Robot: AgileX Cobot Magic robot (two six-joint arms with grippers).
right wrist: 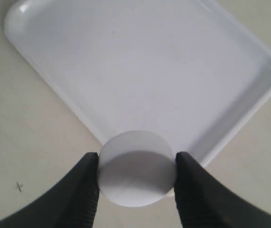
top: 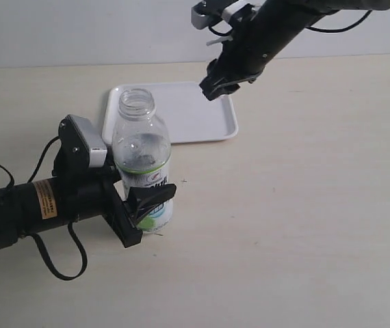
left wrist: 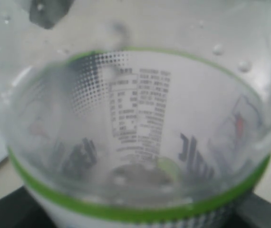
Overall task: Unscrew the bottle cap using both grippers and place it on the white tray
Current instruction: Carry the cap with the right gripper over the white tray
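1. From my remote station I see the left gripper (top: 144,199) clamped across the label of the bottle (top: 142,154). The bottle stands upright on the bench (top: 304,205) with its neck uncapped, just in front of the near left corner of the white tray (top: 195,121).
2. The right gripper (top: 214,87) pinches the bottle cap (right wrist: 135,173) by its sides between both fingers, above the tray's rim near its near right corner.
3. The tray lies flat close to the bench's far edge.
4. My left wrist camera is filled by the bottle's clear wall and green band.
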